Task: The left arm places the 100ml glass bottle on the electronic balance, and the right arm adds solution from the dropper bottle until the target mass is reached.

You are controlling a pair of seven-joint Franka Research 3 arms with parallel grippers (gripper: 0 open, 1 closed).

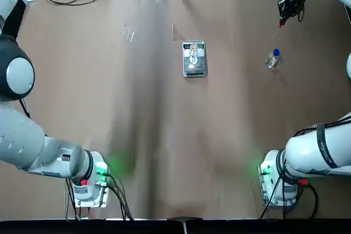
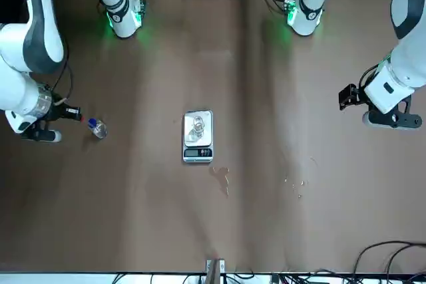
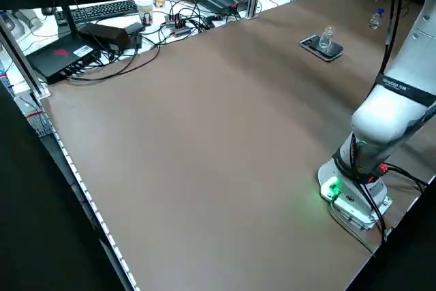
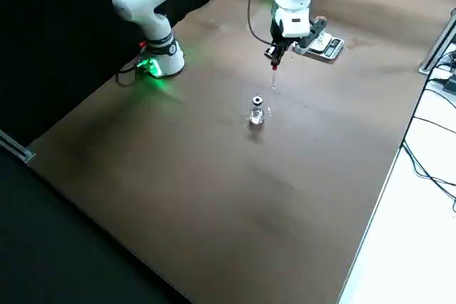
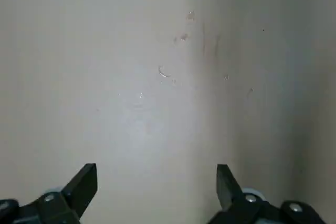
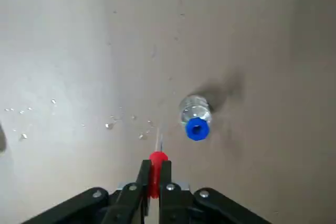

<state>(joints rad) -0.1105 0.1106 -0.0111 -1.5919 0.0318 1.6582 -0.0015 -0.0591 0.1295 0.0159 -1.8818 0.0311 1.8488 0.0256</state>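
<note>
Top view: the 100ml glass bottle [image 1: 193,54] already sits on the electronic balance [image 1: 194,59] mid-table; the right gripper [image 1: 283,15] hangs at the far right, well apart from the scale, with the red dropper [image 1: 281,25] poking out below it; the dropper bottle [image 1: 272,58] stands on the table near it, blue collar on and the red top out.

Front view: same layout; the left gripper [image 2: 347,96] is parked off at its own side, nowhere near the balance.

Right side view: the dropper's thin tube points down, above and beside its bottle.

Left wrist view: fingers spread wide, only bare table with a few droplets [image 5: 164,73] in between.

Right wrist view: fingers pressed together on the red bulb, pinching the dropper.

So I'd say placing is done and dosing is the step in hand; the next move calls for carrying the dropper across to the glass bottle's mouth and squeezing gently while watching the mass.
</note>
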